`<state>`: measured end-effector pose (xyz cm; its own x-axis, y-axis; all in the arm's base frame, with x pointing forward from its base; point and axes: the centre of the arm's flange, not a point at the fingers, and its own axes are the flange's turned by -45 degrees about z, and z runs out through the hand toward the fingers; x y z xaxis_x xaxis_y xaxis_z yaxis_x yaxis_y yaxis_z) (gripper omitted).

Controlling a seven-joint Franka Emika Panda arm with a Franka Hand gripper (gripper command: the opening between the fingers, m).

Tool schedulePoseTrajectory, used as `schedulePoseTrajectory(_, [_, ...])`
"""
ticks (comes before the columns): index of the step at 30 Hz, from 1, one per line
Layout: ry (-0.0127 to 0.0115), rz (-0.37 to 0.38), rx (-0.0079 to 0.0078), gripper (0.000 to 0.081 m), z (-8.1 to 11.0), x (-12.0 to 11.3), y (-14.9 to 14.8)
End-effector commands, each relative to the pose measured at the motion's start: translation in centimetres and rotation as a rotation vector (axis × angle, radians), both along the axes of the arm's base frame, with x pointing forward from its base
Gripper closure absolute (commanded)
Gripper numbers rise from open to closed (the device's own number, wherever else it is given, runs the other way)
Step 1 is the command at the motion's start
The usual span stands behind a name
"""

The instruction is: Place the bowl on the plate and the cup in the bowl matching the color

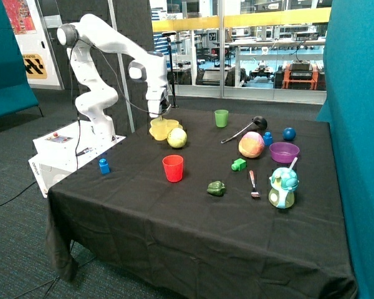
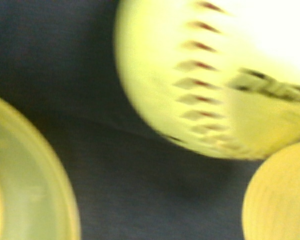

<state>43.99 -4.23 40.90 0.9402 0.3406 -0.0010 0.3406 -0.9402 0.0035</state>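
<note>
gripper (image 1: pixel 158 114) hangs right above the yellow cluster at the table's far edge, where bowl (image 1: pixel 157 128) and plate (image 1: pixel 172 124) lie beside a softball (image 1: pixel 177 137); i cannot tell its opening. the target seems to lie straight below.

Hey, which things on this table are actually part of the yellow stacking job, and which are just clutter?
Part of the job:
yellow dishes, clustered beneath the gripper; plate, bowl and cup cannot be told apart here

Just lying about:
yellow softball
red cup
green cup
purple bowl
blue block
green block
</note>
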Motion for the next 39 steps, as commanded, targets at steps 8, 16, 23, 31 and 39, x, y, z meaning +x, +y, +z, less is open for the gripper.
schedulePoseTrajectory(8, [0.0007,0.257,0.0036,0.0808,2.3,-0.8,10.1])
schedulePoseTrajectory(16, [0.0009,0.332,0.0036,0.0808,2.4,-2.5,13.1])
schedulePoseTrajectory(23, [0.0009,0.353,0.0036,0.0808,2.3,-3.4,14.2])
schedulePoseTrajectory(31, [0.0010,0.403,0.0035,0.0808,1.7,-5.0,17.3])
schedulePoseTrajectory(39, [0.0011,0.453,0.0035,0.0808,0.7,-6.6,19.2])
